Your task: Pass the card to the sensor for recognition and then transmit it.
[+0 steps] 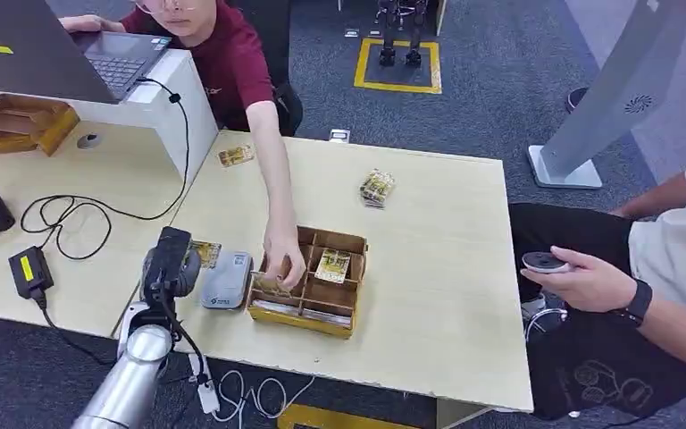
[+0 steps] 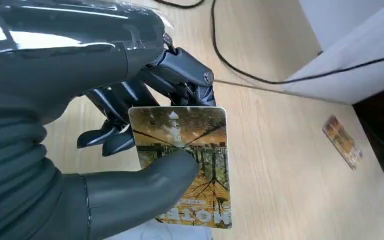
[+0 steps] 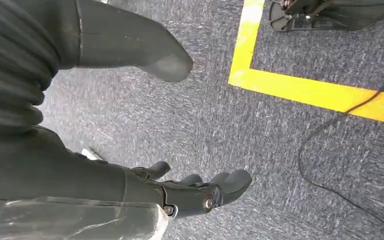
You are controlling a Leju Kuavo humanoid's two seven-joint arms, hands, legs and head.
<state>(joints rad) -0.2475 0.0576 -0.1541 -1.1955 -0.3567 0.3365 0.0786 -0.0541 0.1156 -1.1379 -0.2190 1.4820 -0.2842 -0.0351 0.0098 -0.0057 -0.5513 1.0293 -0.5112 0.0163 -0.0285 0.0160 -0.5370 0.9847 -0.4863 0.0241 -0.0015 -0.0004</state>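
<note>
2 robot hands: left hand (image 2: pixel 130 150), right hand (image 3: pixel 180 192). 1 held card (image 2: pixel 190 165), 1 loose card (image 1: pixel 236 155), 1 card pack (image 1: pixel 376 188). 1 sensor (image 1: pixel 226 280), 1 divided box (image 1: pixel 311 315), 1 laptop (image 1: pixel 71 54), 2 people.

Your left hand (image 1: pixel 171 261) sits at the near left of the bench (image 1: pixel 429 268), pinching the card (image 2: pixel 185 160) just left of the sensor (image 1: pixel 226 279). Right of the sensor lies the divided box (image 1: pixel 311 279), a person's hand (image 1: pixel 283 255) in it. Far off lie a loose card (image 1: pixel 236 155) and a packet (image 1: pixel 376 188).
</note>
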